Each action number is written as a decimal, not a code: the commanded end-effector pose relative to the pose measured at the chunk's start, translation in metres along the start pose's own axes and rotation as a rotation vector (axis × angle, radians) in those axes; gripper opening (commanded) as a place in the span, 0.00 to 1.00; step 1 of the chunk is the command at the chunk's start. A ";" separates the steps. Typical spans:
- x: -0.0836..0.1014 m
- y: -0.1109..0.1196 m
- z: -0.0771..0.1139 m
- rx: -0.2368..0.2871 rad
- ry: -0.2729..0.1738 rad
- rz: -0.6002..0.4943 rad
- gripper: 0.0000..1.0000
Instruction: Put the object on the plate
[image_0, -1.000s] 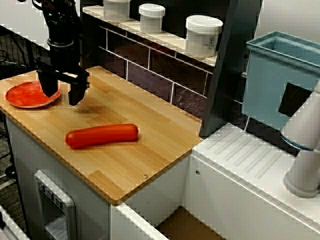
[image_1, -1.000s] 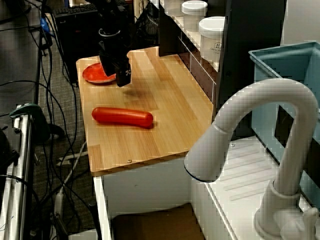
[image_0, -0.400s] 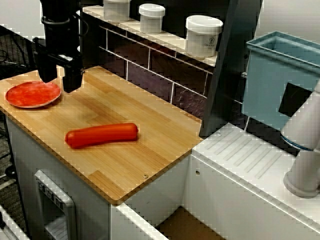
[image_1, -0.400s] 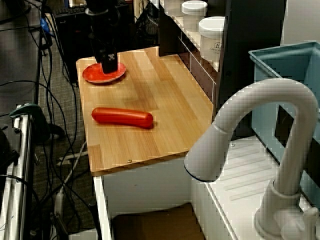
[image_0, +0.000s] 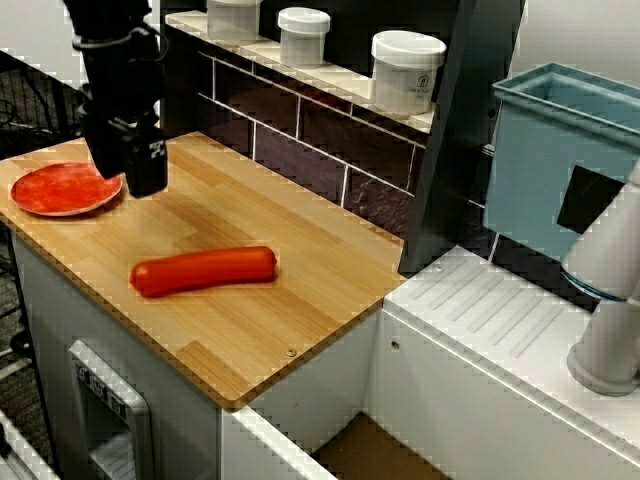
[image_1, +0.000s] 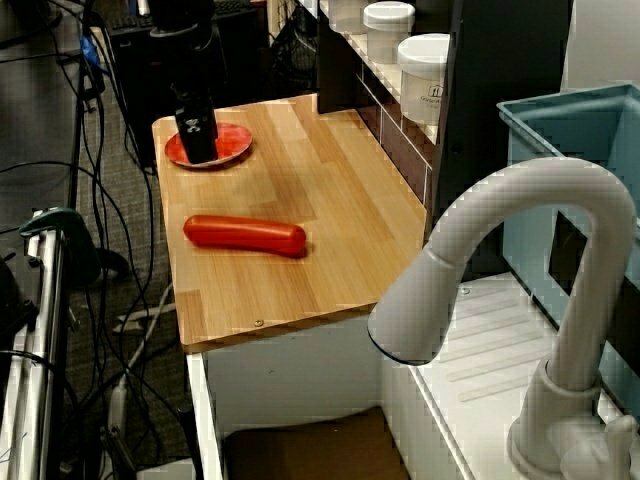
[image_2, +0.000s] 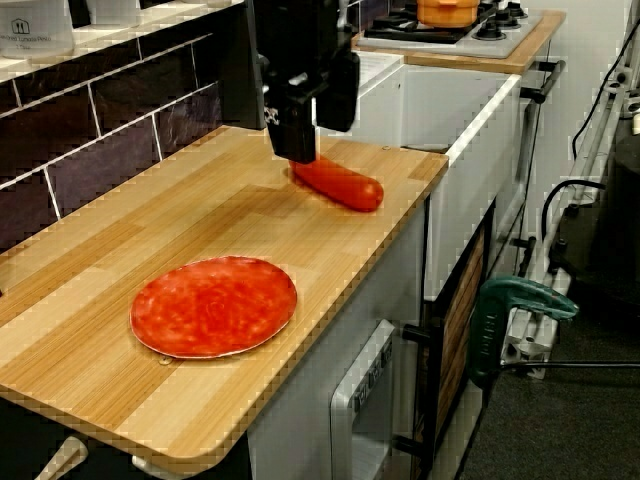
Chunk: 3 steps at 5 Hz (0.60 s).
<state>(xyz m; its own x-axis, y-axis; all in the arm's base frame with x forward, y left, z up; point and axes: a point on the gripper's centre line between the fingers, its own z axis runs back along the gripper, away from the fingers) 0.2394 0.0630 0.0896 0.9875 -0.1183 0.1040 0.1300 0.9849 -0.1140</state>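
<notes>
The tool (image_0: 135, 170) is hanging at the upper left of the frame beside the plate (image_0: 55, 190), holding nothing; whether its jaws are apart or together cannot be told. The sausage (image_0: 203, 270) is lying flat on the wooden surface (image_0: 300, 250), lower centre, well apart from the plate. Its glossy, rounded red-orange skin is likely making it prone to rolling or slipping under an off-centre grasp.

A single black robot arm is seen reaching down from above, its wrist held roughly vertical. The black gripper (image_0: 134, 168) (image_1: 196, 143) (image_2: 305, 135) is pointed downward, empty; whether its jaws are parted cannot be made out.
</notes>
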 end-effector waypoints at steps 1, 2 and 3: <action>-0.014 -0.036 0.005 -0.015 -0.031 -0.107 1.00; -0.009 -0.048 0.006 -0.014 -0.049 -0.097 1.00; 0.003 -0.054 -0.008 0.033 -0.074 -0.085 1.00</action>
<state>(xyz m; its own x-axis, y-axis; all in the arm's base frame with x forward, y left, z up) 0.2352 0.0055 0.0834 0.9669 -0.1954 0.1639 0.2102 0.9746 -0.0779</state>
